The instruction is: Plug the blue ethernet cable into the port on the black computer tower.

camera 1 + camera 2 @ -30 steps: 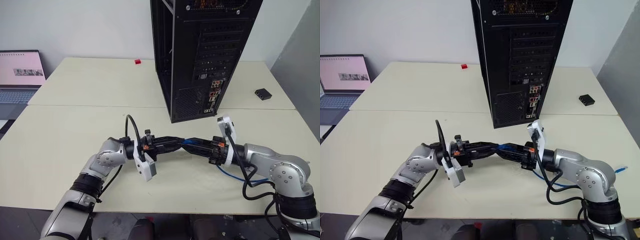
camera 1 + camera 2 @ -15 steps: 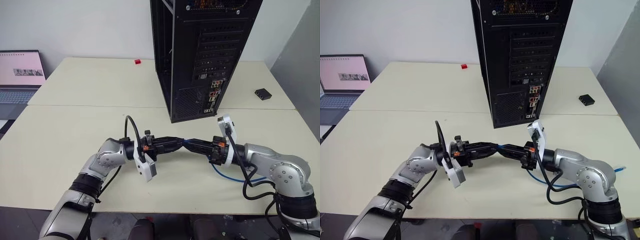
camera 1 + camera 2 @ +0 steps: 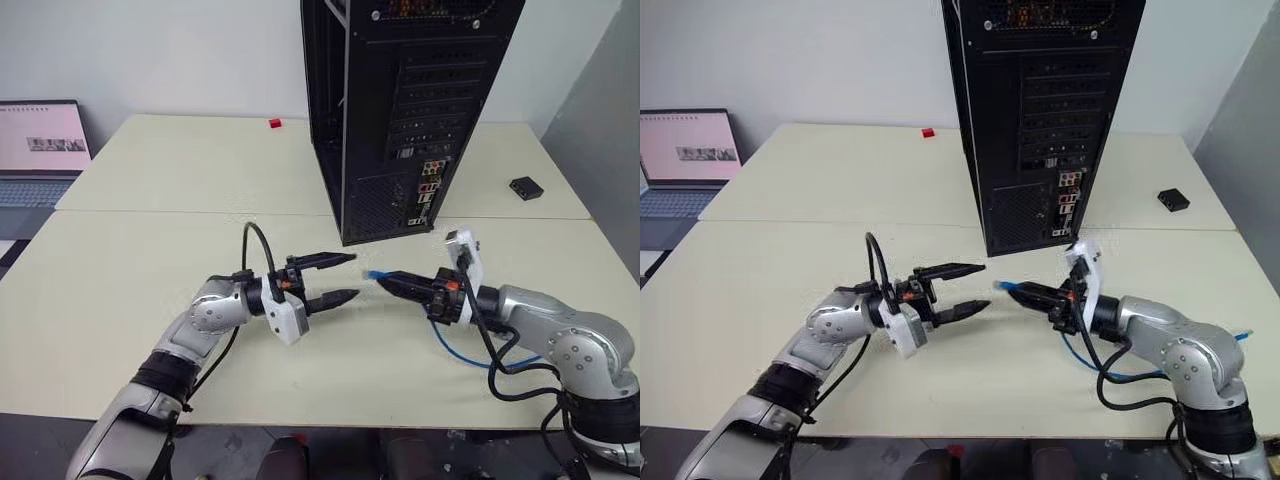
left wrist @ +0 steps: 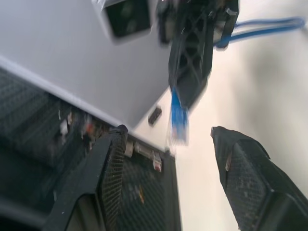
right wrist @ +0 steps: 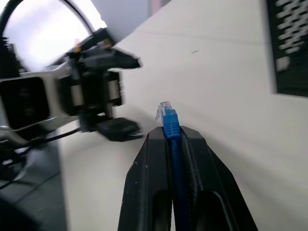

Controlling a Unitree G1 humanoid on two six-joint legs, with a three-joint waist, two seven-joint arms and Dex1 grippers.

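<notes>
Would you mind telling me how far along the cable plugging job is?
Done: the right claw is shut on the blue ethernet cable just behind its plug. In hand: the left claw stands open, apart from the plug. Left: carrying the plug to the port on the black computer tower and inserting it.
</notes>
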